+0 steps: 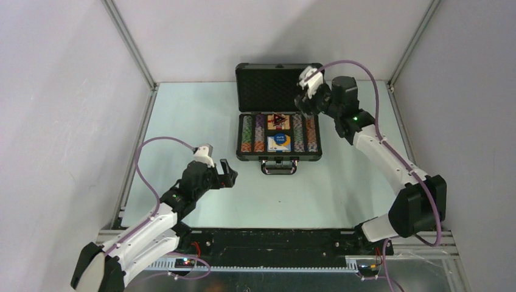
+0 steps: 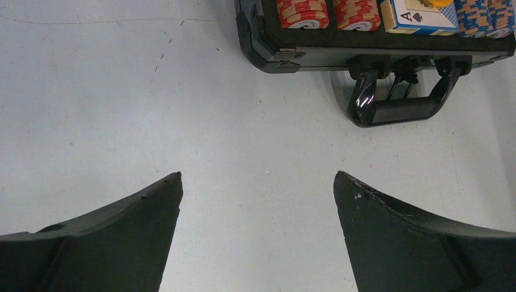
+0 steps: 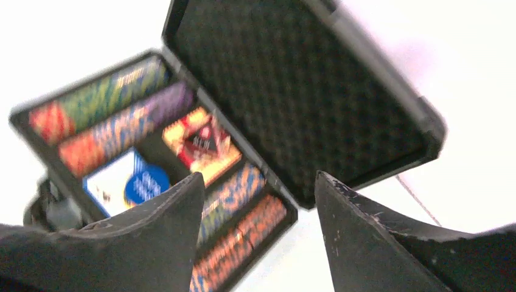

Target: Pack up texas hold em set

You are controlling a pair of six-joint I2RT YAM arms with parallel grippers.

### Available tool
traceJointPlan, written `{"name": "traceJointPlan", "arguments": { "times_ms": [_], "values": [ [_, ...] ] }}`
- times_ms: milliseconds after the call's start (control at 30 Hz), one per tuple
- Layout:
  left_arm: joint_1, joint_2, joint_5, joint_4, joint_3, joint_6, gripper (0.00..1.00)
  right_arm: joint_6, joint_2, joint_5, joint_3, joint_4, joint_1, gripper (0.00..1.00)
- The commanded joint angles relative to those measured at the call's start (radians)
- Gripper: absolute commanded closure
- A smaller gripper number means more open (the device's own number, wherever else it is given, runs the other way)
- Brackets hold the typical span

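Open briefcase (image 1: 278, 157) at the far centre of the table (image 1: 182, 121), its poker chips (image 1: 247, 134) smeared by blur in the right wrist view and cropped in the left wrist view above the handle (image 2: 395, 109); left gripper (image 1: 228, 174) spread wide over bare table, right gripper (image 1: 302, 100) spread, pinching nothing, beside the upright lid (image 1: 271, 88).

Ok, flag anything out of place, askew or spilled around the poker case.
Nothing stands out. The chips sit in neat rows in the open case; the blue card box and the red-and-yellow box lie square between them, a dark triangular marker on the latter.
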Motion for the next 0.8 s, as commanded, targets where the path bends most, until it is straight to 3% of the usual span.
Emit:
{"name": "traceJointPlan", "arguments": {
  "times_ms": [0, 133, 533, 767],
  "values": [
    [0.005, 0.009, -0.008, 0.026, 0.007, 0.020, 0.02, 0.415, 0.067, 0.240, 0.093, 0.364, 0.063, 0.31],
    [0.005, 0.008, -0.004, 0.026, 0.006, 0.021, 0.02, 0.535, 0.206, 0.413, 0.296, 0.329, 0.119, 0.33],
    [0.005, 0.017, -0.004, 0.030, 0.009, 0.021, 0.02, 0.619, 0.690, 0.714, 0.971, 0.108, 0.171, 0.34],
    [0.006, 0.017, -0.002, 0.029, 0.009, 0.022, 0.02, 0.720, 0.803, 0.725, 1.036, 0.081, 0.146, 0.35]
  ]
}}
